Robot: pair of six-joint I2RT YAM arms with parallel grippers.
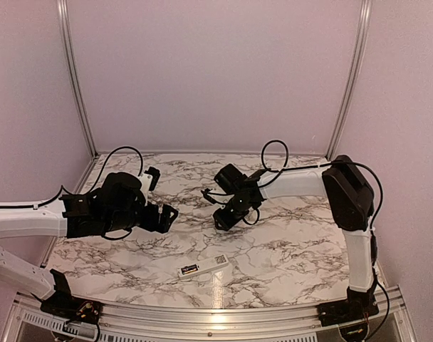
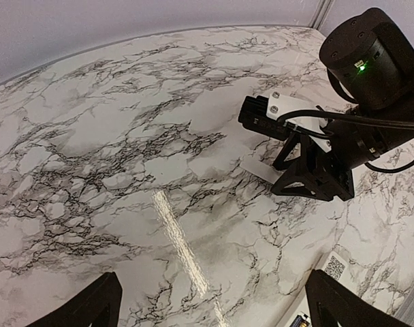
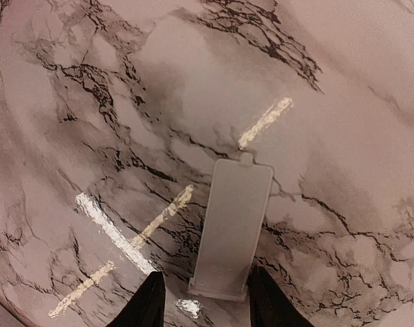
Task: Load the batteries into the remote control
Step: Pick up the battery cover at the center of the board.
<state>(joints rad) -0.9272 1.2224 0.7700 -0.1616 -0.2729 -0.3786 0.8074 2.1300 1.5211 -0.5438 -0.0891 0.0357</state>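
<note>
Remote lies flat on the table, back side up, close to the near edge and roughly midway between the two arm bases. Its long axis runs almost left to right, the right end slightly farther from me. A square printed label sits on the right half. The recess on the left half reads dark in the top view. In the left wrist view a small golden spot shows there at the frame edge. I cannot tell the batteries apart at this size.

Cover, a thin pale plate with a small tab on its far end, lies flat on the table, well apart from the remote and farther from me.

Right claw points down at the cover. Its fingers are parted, and the near end of the cover lies between the two tips. I cannot tell whether either tip touches the plate.

Left claw is held above the table to the left of the right claw, aimed toward it, fingers spread wide.
</note>
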